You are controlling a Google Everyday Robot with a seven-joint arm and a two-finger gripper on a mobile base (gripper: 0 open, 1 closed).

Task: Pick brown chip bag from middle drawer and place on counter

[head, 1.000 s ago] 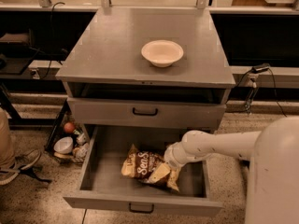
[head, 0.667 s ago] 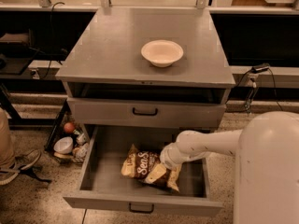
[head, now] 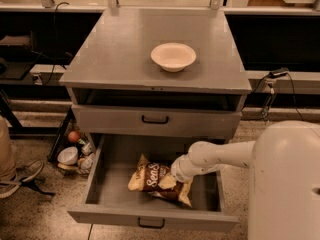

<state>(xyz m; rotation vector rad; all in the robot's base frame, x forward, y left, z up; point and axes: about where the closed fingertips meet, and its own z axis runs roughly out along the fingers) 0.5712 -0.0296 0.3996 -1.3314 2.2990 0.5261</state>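
The brown chip bag (head: pixel 149 177) lies flat in the open middle drawer (head: pixel 150 217), about at its centre, with pale yellow edges and white script showing. My white arm reaches in from the right. My gripper (head: pixel 175 177) is down in the drawer at the bag's right part, over or on it, and the wrist hides its tip. The counter (head: pixel 120 49) is the grey top of the cabinet above.
A white bowl (head: pixel 173 56) stands on the counter, right of centre. A closed grey drawer front with a black handle (head: pixel 155 119) sits above the open drawer. Clutter (head: pixel 72 151) lies on the floor left of the cabinet. My white body (head: pixel 287 184) fills the lower right.
My arm has reached further left and down into the drawer, closer onto the bag. The bag has hardly moved.
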